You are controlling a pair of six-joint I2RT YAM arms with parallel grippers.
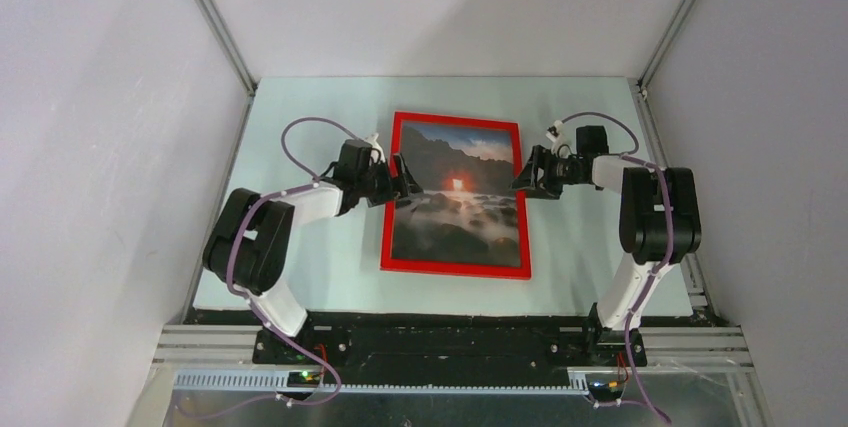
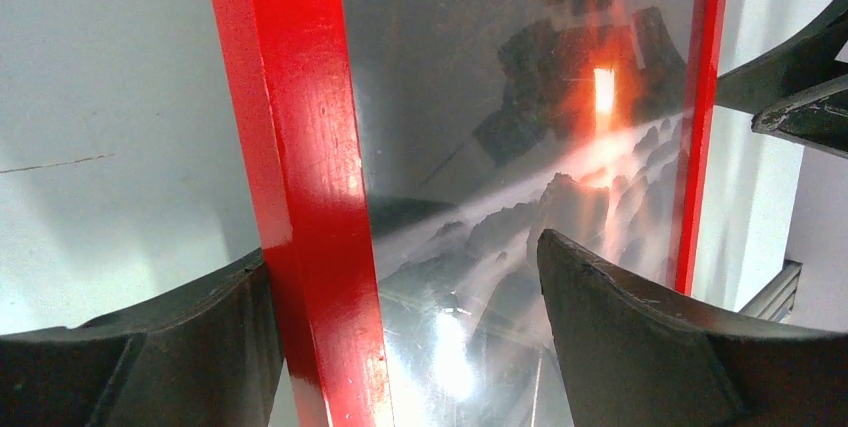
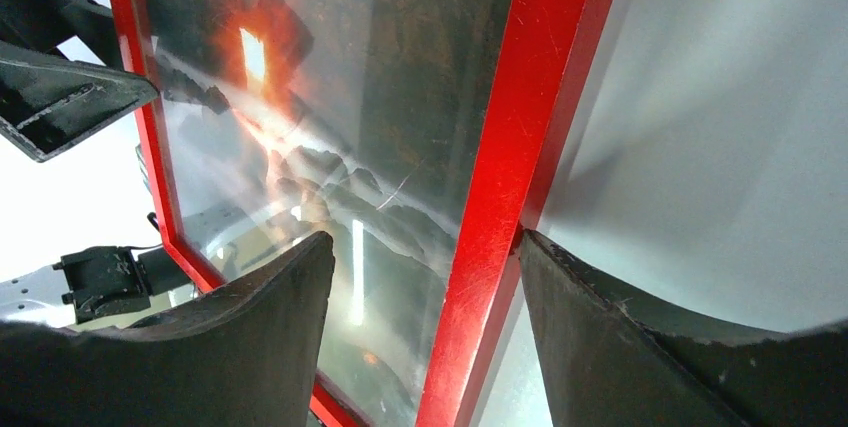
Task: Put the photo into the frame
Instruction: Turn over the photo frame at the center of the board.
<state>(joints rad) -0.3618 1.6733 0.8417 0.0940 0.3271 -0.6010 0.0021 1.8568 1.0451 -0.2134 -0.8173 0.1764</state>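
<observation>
The photo (image 1: 458,217) sits in the frame (image 1: 455,268), flat in the middle of the pale table (image 1: 300,277)
Red front face up, clear pane glaring over dark rocks, white mist, a glowing orange-red sun and blue sky; the left gripper (image 1: 405,179) straddles the left rail and the right gripper (image 1: 525,177) the right rail, each with jaws spread wider than the rail and clamping nothing

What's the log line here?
photo: glossy sunset landscape print inside red rectangular frame | left gripper: open, astride frame edge | right gripper: open, astride frame edge
</observation>
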